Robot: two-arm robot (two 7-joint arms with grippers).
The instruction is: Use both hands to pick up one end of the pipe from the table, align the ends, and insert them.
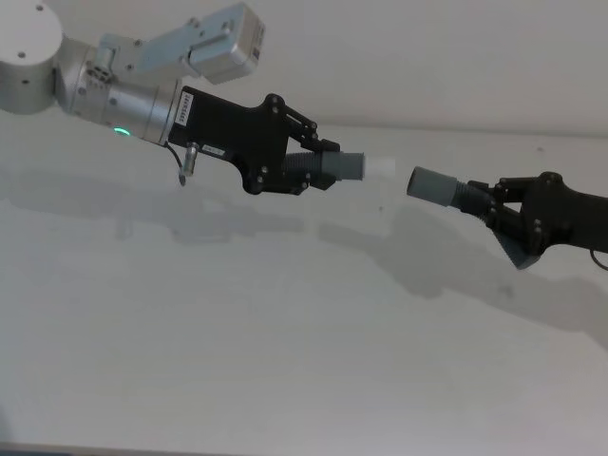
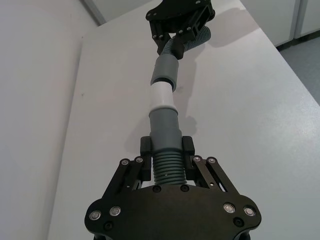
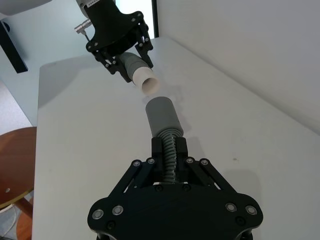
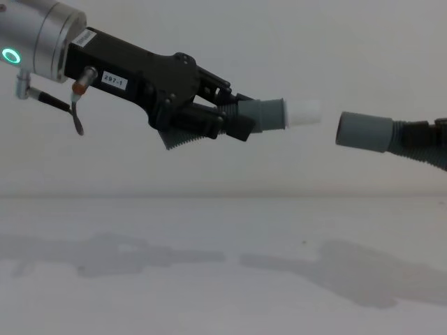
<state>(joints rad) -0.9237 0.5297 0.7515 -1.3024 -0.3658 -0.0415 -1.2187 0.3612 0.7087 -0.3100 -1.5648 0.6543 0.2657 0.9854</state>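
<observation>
Both pipe pieces hang in the air above the white table (image 1: 285, 361). My left gripper (image 1: 321, 161) is shut on the ribbed part of one pipe piece, whose grey cuff (image 1: 350, 166) ends in a white tip (image 1: 378, 167) pointing right. My right gripper (image 1: 486, 201) is shut on the ribbed hose of the other pipe piece, just behind its wider grey socket cuff (image 1: 432, 183). The two ends face each other across a small gap, roughly in line. In the right wrist view the socket cuff (image 3: 161, 115) sits just short of the white tip (image 3: 147, 82).
A plain wall rises behind the table's far edge. A small metal probe (image 1: 185, 166) on a cable dangles under my left wrist. A brown round stool (image 3: 15, 160) stands on the floor beside the table's edge.
</observation>
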